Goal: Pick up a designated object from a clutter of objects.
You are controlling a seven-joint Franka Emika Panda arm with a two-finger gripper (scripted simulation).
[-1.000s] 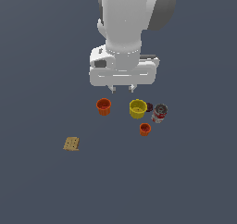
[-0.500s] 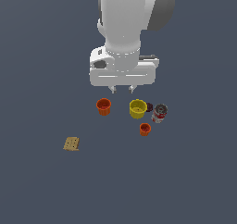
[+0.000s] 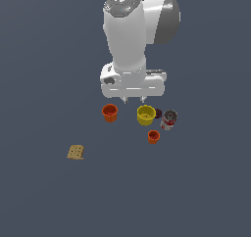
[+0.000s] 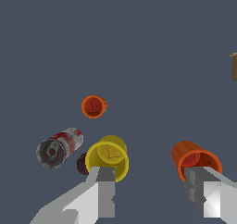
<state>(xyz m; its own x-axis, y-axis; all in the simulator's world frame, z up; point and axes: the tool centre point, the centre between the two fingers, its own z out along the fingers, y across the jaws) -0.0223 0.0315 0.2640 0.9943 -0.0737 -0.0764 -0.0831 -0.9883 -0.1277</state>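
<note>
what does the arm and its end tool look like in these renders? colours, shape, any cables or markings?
Glossy white, rounded arm with a grey joint section behind it. A wide, boxy white hand carries the tool: two short light-grey fingers with blocky, stepped tips. No cables show. Small dark details on the hand are too small to read.
</note>
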